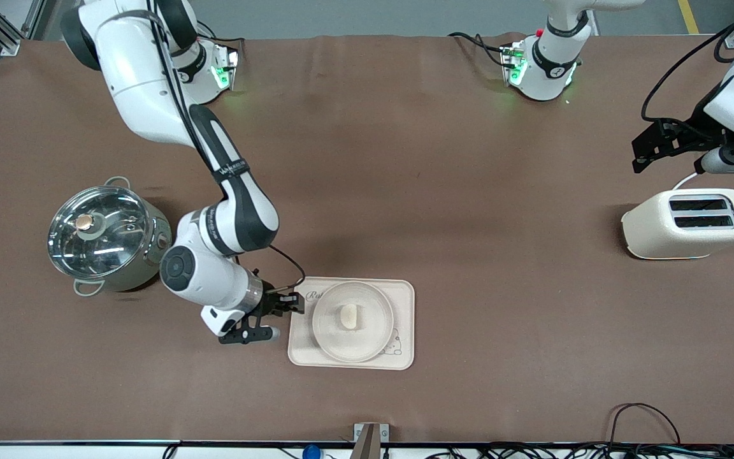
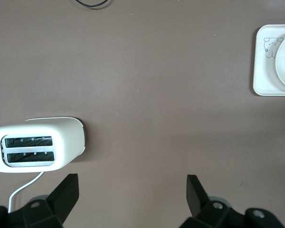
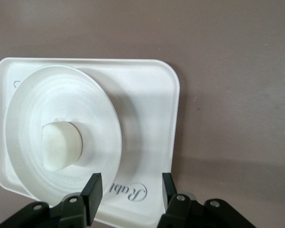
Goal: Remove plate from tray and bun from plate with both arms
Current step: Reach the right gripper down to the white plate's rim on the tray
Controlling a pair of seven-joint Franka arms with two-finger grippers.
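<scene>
Closing in at the tray edge nearest the right arm's end of the surface, your right tool sits low w/ fingers partly apart, still above the tray by the "Rabbit" script; nothing clamped yet. Prob. there to take the plate by its rim. Left tool waits wide apart, empty, up over bare surface near the toaster. Plate: round, cream-white, raised rim, sitting on the tray. Bun: small pale lump at plate centre. Pot stands beside the right arm.
</scene>
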